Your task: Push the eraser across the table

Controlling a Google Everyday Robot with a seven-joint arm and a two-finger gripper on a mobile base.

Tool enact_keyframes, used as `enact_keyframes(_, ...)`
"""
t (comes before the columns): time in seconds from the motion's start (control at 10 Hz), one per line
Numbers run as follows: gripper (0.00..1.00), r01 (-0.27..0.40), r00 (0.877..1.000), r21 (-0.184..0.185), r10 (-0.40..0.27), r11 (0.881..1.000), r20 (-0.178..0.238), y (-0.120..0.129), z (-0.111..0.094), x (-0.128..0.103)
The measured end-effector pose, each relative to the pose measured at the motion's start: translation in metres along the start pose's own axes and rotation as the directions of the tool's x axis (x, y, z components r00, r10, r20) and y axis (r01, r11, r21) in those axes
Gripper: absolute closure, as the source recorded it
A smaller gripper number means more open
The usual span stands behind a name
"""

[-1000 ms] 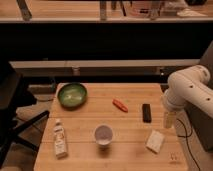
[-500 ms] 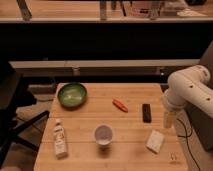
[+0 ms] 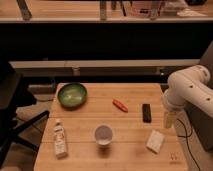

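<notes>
The eraser (image 3: pixel 146 112) is a small black oblong block lying on the right part of the light wooden table (image 3: pixel 130 150). My gripper (image 3: pixel 169 120) hangs from the white arm at the table's right edge, a short way right of the eraser and slightly nearer the front. It does not touch the eraser.
A green bowl (image 3: pixel 72 94) sits at the back left. An orange-red carrot-like piece (image 3: pixel 119 105) lies left of the eraser. A white cup (image 3: pixel 103 134) stands at the front middle, a small bottle (image 3: pixel 59 139) at the front left, a pale white block (image 3: pixel 155 141) at the front right.
</notes>
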Motion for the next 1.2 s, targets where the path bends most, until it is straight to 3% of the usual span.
enact_keyframes(0.9,0.20,-0.058,0.997,-0.009,0.058,0.998,0.046,-0.045,0.028,0.008)
enact_keyframes(1.2,0.20,-0.082,0.995,-0.019,0.083,0.996,0.055,-0.042,0.028,0.015)
